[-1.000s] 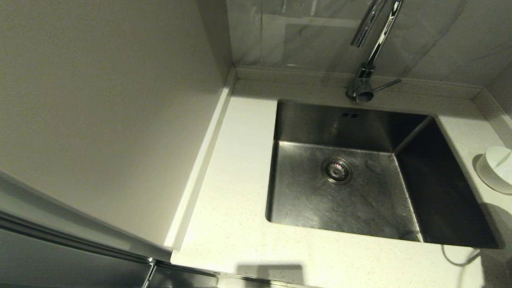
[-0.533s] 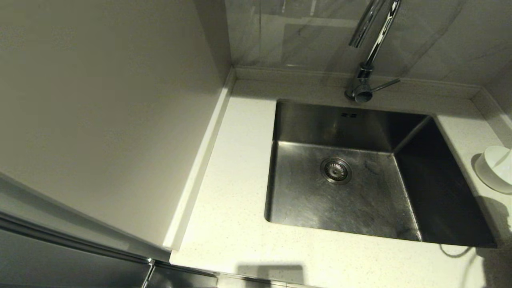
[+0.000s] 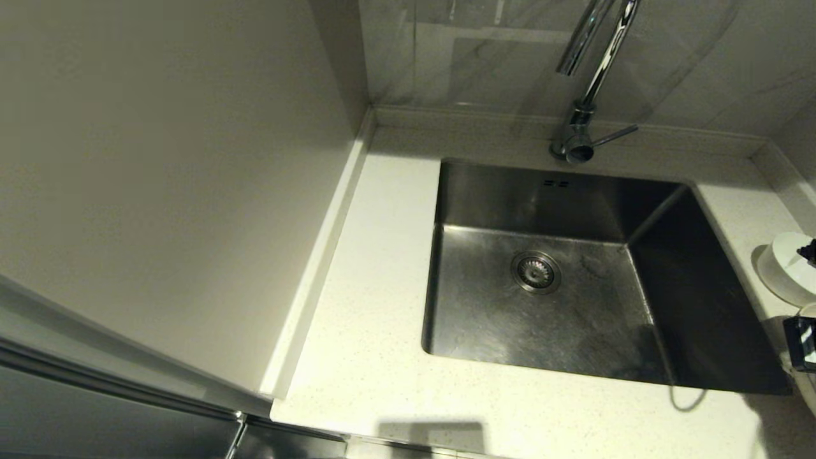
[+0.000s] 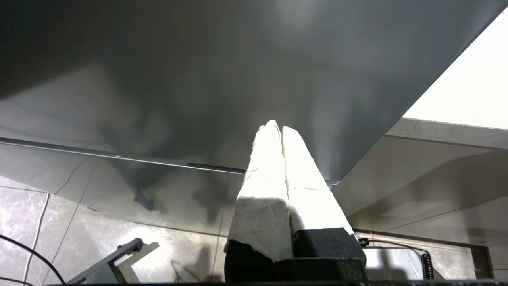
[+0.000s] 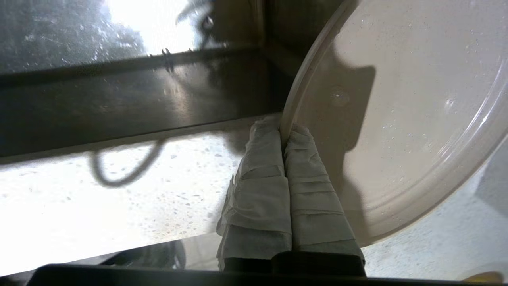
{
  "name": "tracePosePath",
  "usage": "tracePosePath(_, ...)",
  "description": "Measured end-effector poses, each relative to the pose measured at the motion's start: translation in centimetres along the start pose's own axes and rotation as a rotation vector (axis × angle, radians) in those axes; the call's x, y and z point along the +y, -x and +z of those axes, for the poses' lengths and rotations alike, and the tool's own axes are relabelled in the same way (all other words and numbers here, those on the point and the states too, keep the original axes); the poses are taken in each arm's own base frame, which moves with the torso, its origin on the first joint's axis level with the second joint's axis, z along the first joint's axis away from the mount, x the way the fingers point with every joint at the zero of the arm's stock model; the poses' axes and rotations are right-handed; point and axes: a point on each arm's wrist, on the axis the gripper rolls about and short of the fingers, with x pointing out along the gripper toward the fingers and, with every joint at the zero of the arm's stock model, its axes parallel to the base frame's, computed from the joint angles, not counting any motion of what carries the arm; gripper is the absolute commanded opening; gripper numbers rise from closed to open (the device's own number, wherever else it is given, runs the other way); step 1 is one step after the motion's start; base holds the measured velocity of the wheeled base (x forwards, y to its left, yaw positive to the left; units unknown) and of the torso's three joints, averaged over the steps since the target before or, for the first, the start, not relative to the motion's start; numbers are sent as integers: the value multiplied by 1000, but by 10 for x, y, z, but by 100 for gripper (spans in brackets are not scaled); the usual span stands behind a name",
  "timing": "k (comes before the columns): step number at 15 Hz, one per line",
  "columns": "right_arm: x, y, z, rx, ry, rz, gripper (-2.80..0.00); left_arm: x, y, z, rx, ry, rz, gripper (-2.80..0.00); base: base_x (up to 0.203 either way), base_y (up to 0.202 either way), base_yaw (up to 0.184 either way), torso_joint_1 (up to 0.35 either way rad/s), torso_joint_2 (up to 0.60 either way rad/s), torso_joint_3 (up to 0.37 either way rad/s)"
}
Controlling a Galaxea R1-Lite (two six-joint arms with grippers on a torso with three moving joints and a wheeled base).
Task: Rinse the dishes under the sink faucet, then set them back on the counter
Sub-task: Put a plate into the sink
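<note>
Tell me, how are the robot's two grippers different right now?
The right gripper pinches the rim of the plate over the counter, while the left gripper is shut on nothing. The right one is beside the sink; the left one is parked down low. Both have white-wrapped fingers.

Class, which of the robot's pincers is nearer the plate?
The right pincer: it is shut on the plate rim, beside the sink. The left pincer is shut below the counter, away from the plate.

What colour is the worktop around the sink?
Off-white with fine dark speckles; the counter shows in part in the head view, its speckles clearest in the right wrist view.
</note>
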Motion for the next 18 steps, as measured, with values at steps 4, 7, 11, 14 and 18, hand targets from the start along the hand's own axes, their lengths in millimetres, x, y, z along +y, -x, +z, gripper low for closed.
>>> tracePosePath(4,6,14,4,-74,67,-78,-280,0,0,0,0,0,0,-280,0,0,0,0,0,0)
tracePosePath(7,16,27,11,-159,114,-74,-280,0,0,0,0,0,0,-280,0,0,0,0,0,0)
tracePosePath(11,42,48,31,-309,234,-48,-280,0,0,0,0,0,0,-280,0,0,0,0,0,0)
tracePosePath(14,71,58,50,-389,320,-13,-280,0,0,0,0,0,0,-280,0,0,0,0,0,0)
tracePosePath(18,118,57,57,-415,470,30,-280,0,0,0,0,0,0,-280,0,0,0,0,0,0)
